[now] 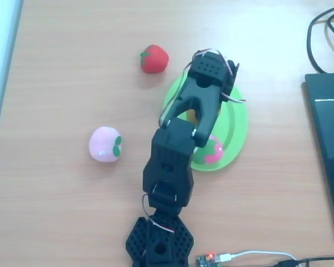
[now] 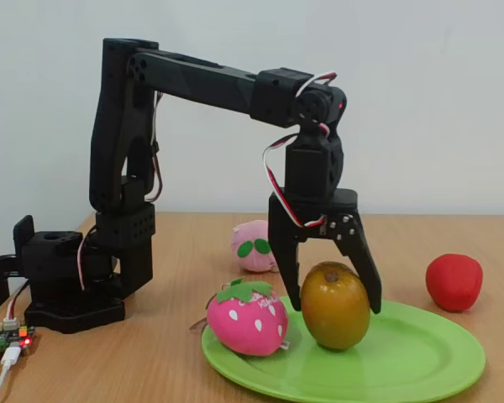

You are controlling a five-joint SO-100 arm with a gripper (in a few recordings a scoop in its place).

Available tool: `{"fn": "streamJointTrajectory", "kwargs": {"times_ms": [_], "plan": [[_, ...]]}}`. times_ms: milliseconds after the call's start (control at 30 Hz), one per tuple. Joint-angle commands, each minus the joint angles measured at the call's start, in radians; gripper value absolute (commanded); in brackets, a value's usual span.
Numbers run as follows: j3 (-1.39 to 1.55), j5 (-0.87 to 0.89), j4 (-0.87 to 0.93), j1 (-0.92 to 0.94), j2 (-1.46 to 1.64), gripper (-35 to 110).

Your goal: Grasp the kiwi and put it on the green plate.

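Brown kiwi (image 2: 334, 304) upright on green plate (image 2: 420, 361), dark spot on top.

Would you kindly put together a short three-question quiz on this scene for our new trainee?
1. True or false: the kiwi stands on the green plate.
2. What lies on the plate beside the kiwi in the fixed view? A) the red strawberry B) the pink strawberry C) the pale pink ball
3. Fill in: the gripper has one finger on each ___ of the kiwi.

Key: 1 true; 2 B; 3 side.
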Motion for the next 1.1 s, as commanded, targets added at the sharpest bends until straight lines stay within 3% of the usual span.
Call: {"fn": "streamJointTrajectory", "kwargs": {"times_ms": [0, 633, 1067], "plan": [[0.006, -0.009, -0.003, 0.003, -0.005, 37], [0.005, -0.008, 0.0, -0.014, -0.034, 41], [0.003, 0.011, 0.058, -0.124, 0.083, 42]]}}
